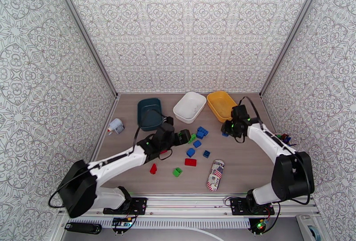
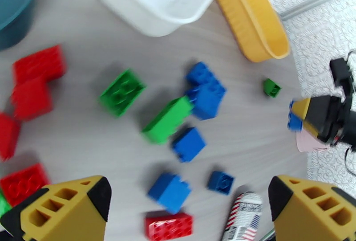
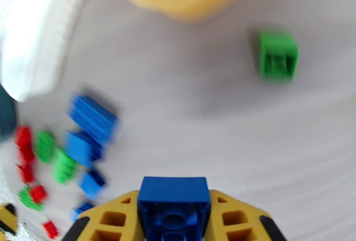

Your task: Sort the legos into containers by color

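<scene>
We see a small blue studded plastic brick (image 3: 173,199) pinched between the yellow fingers (image 3: 236,222) of the right gripper (image 3: 173,226), which is clamped on it near the front end of the shallow yellow plastic bin (image 1: 210,102). A small green brick (image 3: 278,55) lies on the wooden table (image 1: 249,166) between the two. The yellow bin and the white plastic bin (image 1: 178,112) beside it show bare floors. The left arm covers the front corner of the dark teal plastic bin (image 1: 139,112). The left gripper (image 2: 187,206) stands wide over the loose red, green and blue bricks (image 2: 189,144) mid-table.
</scene>
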Robot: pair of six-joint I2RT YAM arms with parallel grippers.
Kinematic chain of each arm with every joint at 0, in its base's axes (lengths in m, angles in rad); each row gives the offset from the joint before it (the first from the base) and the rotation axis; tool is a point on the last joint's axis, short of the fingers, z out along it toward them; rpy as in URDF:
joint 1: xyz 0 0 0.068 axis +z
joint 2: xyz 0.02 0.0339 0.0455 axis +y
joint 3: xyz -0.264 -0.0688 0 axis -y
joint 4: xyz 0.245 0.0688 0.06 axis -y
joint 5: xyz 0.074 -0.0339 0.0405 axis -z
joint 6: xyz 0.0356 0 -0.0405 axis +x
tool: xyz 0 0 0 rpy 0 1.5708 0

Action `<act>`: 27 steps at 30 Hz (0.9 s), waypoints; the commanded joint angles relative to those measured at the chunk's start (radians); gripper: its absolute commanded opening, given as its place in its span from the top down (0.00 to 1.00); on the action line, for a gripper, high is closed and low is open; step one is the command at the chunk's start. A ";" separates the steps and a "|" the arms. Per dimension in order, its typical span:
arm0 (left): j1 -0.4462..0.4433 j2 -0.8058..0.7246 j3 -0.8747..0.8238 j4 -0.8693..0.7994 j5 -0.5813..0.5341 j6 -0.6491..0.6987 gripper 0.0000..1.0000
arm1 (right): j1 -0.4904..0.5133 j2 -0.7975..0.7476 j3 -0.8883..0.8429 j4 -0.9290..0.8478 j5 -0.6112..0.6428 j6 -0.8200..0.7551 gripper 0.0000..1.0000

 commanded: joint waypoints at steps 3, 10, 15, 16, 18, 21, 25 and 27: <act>0.008 0.125 0.157 0.030 0.133 0.047 0.01 | -0.057 0.118 0.206 -0.021 -0.037 0.030 0.76; 0.004 0.138 0.185 0.028 0.136 0.039 0.01 | -0.105 0.394 0.521 -0.089 -0.036 0.045 0.74; 0.007 0.064 0.113 0.016 0.102 0.040 0.01 | -0.125 0.527 0.683 -0.137 -0.003 0.048 0.60; 0.008 0.047 0.097 0.010 0.094 0.041 0.01 | -0.125 0.549 0.716 -0.154 0.001 0.039 0.55; 0.009 0.011 0.066 -0.004 0.072 0.042 0.01 | -0.125 0.575 0.762 -0.184 0.001 0.026 0.45; 0.015 -0.046 0.004 -0.003 0.039 0.035 0.01 | -0.124 0.556 0.764 -0.189 0.002 0.009 0.35; 0.027 -0.110 -0.066 -0.008 0.011 0.016 0.01 | -0.105 0.456 0.674 -0.165 0.011 -0.030 0.30; 0.033 -0.139 -0.096 -0.023 -0.011 0.009 0.01 | -0.089 0.398 0.610 -0.152 0.010 -0.047 0.32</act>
